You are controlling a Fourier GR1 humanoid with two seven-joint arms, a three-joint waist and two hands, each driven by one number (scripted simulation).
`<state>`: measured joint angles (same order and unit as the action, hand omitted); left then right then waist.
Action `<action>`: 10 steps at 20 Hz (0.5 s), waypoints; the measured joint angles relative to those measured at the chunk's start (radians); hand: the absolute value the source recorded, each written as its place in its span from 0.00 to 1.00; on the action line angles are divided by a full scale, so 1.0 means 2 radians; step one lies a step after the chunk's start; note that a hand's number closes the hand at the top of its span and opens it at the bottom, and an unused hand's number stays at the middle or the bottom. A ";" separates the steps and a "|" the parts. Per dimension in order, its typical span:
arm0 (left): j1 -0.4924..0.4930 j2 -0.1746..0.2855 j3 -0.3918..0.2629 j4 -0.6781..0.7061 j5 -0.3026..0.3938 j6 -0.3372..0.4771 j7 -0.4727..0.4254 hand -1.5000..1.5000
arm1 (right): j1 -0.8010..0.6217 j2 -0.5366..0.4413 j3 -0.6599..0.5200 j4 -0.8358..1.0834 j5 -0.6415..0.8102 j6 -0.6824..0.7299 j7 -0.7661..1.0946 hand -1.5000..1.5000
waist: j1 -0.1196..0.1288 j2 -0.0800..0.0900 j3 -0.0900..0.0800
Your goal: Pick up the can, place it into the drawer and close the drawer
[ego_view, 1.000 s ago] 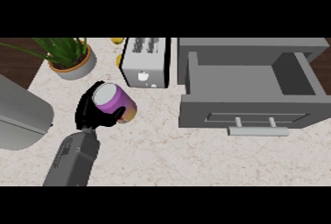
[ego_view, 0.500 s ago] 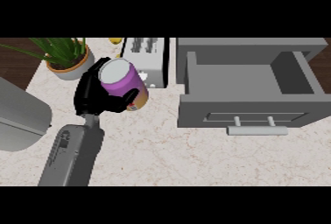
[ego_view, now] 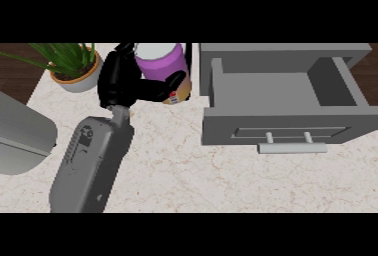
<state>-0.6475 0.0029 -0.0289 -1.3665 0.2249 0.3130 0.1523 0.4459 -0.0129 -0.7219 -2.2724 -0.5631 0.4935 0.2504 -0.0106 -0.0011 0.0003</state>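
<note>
1. Gripping the can (ego_view: 159, 62): left hand (ego_view: 122, 82), fingers curled behind its left side, thumb across its lower front.
2. Held at the table's (ego_view: 221, 180) far side, white top toward the view's upper edge, just left of the open drawer (ego_view: 280, 92) and not inside it.
3. Purple on the body, tan on the lower band, with a small red-and-white mark there; too small to read.
4. Just left of the hand, a potted plant (ego_view: 72, 75).

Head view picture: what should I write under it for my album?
Left hand holds the purple can next to the open grey drawer.
</note>
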 measured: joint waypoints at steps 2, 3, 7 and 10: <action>-0.010 -0.001 -0.006 -0.001 -0.004 0.011 0.007 1.00 | 0.007 0.002 0.008 -0.009 0.000 -0.003 -0.001 0.00 | 0.000 0.000 0.000; -0.020 -0.001 -0.009 0.004 -0.003 0.018 0.009 1.00 | 0.007 0.003 0.013 -0.019 -0.002 -0.012 0.007 0.00 | -0.001 0.000 0.000; -0.069 -0.001 -0.024 0.034 0.006 0.047 0.015 1.00 | 0.006 0.002 0.009 -0.008 -0.001 -0.005 -0.001 0.00 | -0.002 0.000 0.000; -0.103 -0.001 -0.033 0.061 0.010 0.066 0.015 1.00 | 0.003 0.003 0.013 -0.007 0.004 -0.009 0.000 0.00 | -0.003 0.001 0.000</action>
<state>-0.8528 0.0004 -0.0951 -1.2446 0.2441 0.4457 0.1833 0.4524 -0.0067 -0.6949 -2.2873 -0.5547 0.4758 0.2499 -0.0165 0.0003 0.0004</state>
